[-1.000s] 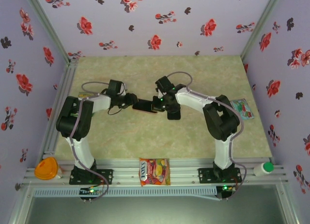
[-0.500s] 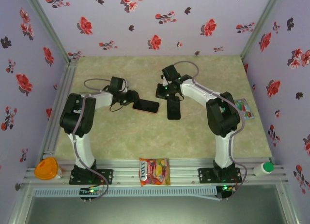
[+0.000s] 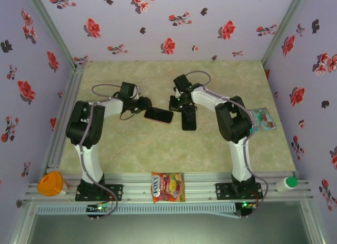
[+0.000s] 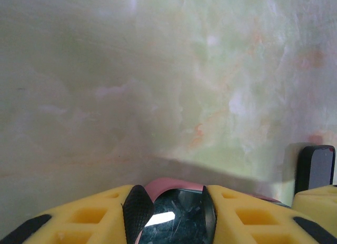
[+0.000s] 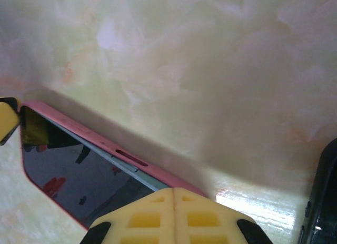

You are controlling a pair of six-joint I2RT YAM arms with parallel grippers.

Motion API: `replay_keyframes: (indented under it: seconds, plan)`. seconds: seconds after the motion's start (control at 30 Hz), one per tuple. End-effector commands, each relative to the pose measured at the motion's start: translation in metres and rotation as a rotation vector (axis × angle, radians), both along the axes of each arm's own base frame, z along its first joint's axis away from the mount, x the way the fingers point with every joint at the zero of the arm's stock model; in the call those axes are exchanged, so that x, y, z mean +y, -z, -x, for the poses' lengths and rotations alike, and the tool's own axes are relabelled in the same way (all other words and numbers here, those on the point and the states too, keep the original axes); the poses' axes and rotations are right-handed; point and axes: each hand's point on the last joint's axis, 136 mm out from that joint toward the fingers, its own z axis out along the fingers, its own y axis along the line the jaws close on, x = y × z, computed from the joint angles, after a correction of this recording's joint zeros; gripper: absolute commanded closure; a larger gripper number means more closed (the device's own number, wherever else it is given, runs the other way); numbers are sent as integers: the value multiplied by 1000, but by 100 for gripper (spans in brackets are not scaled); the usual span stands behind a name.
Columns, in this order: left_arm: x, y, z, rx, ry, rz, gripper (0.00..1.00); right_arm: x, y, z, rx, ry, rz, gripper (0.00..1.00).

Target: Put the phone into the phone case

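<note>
From above, the flat pink-rimmed phone with dark glass [image 3: 159,115] is seen lying on the table with its left end at the part-open left gripper [image 3: 143,108]. Its long axis runs rightward to the black rectangular phone case [image 3: 188,119], just beside it. The right gripper [image 3: 176,103] is clenched and empty.

At the left wrist, the phone's corner shows between the part-open fingers [image 4: 138,207].

At the right wrist, the phone [image 5: 68,170] lies left of the closed gripper [image 5: 174,194] and the case [image 5: 322,202] lies right.
</note>
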Motion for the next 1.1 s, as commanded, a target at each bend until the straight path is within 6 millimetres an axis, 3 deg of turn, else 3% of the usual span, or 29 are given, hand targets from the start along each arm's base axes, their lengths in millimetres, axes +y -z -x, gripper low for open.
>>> replay_keyframes:
  seconds: [0.0,1.07]
  plan:
    - [-7,1,-1,1,27,1,59,-5,5,-4,3,-2,17,100]
    - [-5,3,2,6,15,3,59,-14,1,12,14,6,6,100]
